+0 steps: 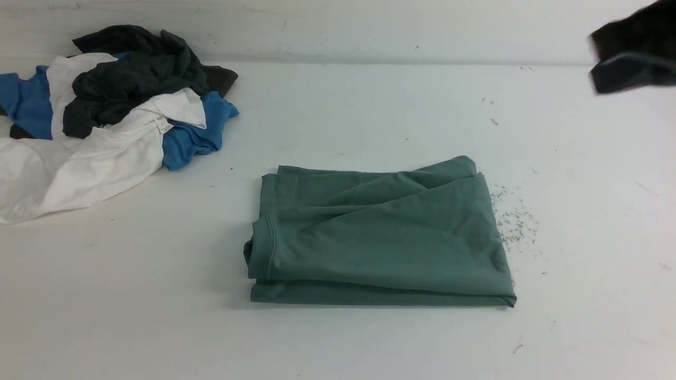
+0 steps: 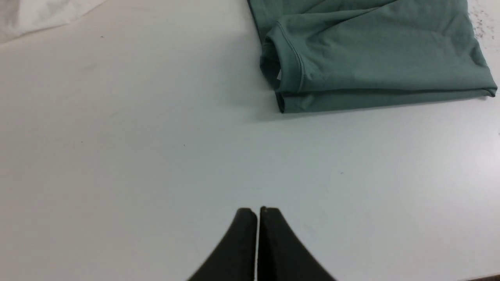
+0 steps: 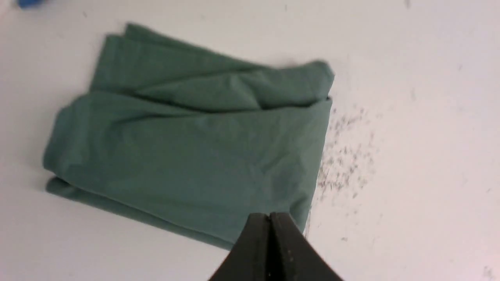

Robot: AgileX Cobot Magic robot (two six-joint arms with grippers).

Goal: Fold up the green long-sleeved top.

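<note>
I have two grippers, left (image 2: 258,212) and right (image 3: 269,216), both closed on nothing. One green top (image 1: 385,243), smooth knit folded into a rough rectangle, lies mid-table (image 1: 158,316), long axis left to right, stitched edge facing left. Beyond, far left, sits one crumpled garment heap (image 1: 132,105).

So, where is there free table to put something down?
Free: between the green top and the front view's lower edge, and beyond the top, right of the garment pile. Crowded: the far left, under that pile.
</note>
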